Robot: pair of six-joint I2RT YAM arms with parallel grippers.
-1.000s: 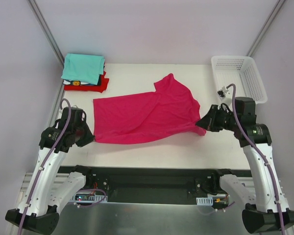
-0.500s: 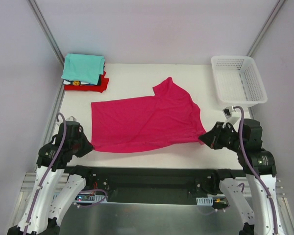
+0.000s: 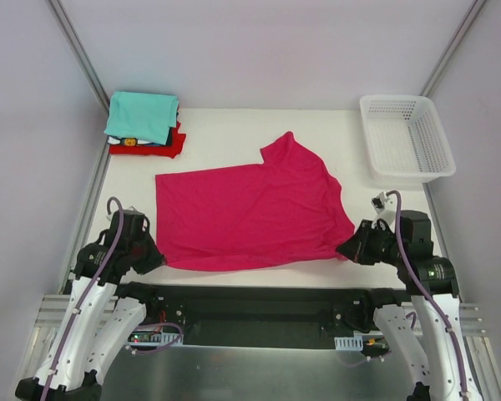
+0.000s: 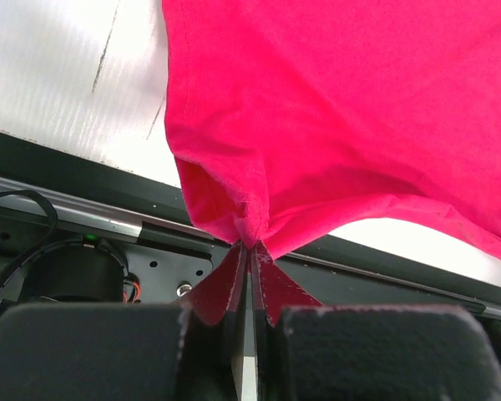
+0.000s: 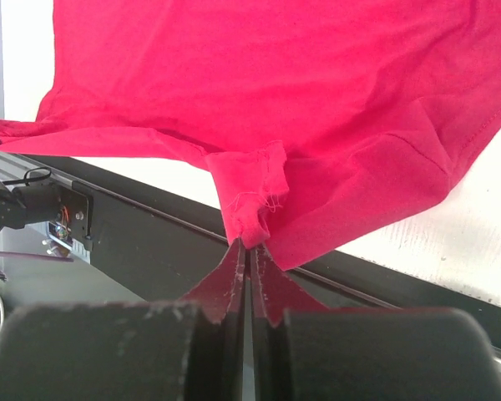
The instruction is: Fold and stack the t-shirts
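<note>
The large magenta-pink t-shirt [image 3: 250,213] lies spread across the middle of the white table [image 3: 351,125], one sleeve pointing to the back. My left gripper [image 3: 157,261] is shut on its near left corner [image 4: 249,234] at the table's front edge. My right gripper [image 3: 344,247] is shut on its near right corner [image 5: 252,230], also at the front edge. The shirt hangs taut between the two. A stack of folded t-shirts stands at the back left: teal [image 3: 142,114] on top, red [image 3: 174,144] and dark/white ones below.
A white plastic mesh basket [image 3: 405,138] stands at the back right. The black frame rail [image 3: 250,296] runs just below the table's front edge. Metal posts rise at both back corners.
Both grippers have pulled toward the front edge with the shirt's corners, drawing the shirt nearer and flatter. The right gripper has dropped lower.
</note>
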